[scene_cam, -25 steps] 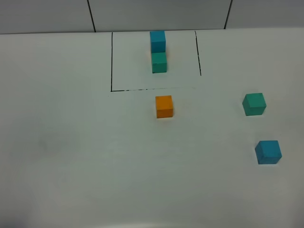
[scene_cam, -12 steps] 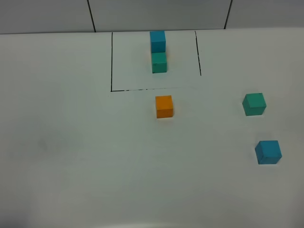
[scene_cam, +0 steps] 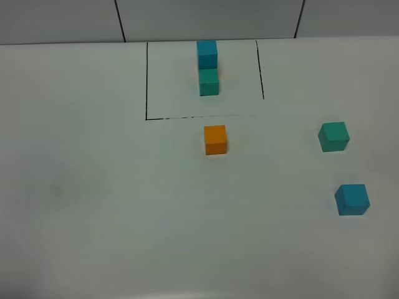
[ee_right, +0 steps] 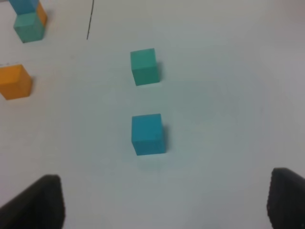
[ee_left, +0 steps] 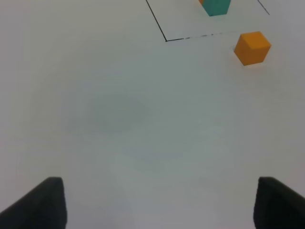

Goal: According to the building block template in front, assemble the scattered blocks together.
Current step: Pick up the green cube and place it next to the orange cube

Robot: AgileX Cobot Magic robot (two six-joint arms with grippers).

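Note:
The building block template is a blue cube (scene_cam: 207, 54) joined to a teal-green cube (scene_cam: 209, 81), inside a thin black drawn rectangle (scene_cam: 146, 93) at the far middle of the table. The scattered blocks lie apart. The orange cube (scene_cam: 215, 139) is just in front of the rectangle, the teal-green cube (scene_cam: 333, 136) is at the right and the blue cube (scene_cam: 352, 199) is nearer on the right. Neither gripper shows in the exterior view. My left gripper (ee_left: 162, 210) is open and empty, with the orange cube (ee_left: 252, 47) far ahead. My right gripper (ee_right: 162, 205) is open and empty, with the blue cube (ee_right: 148, 134) and teal-green cube (ee_right: 144, 66) ahead of it.
The white table (scene_cam: 93, 205) ends at a grey back wall with dark seams (scene_cam: 120, 22). The template's teal-green cube (ee_right: 29, 26) shows in the right wrist view with a small orange patch (ee_right: 42, 14) beside it.

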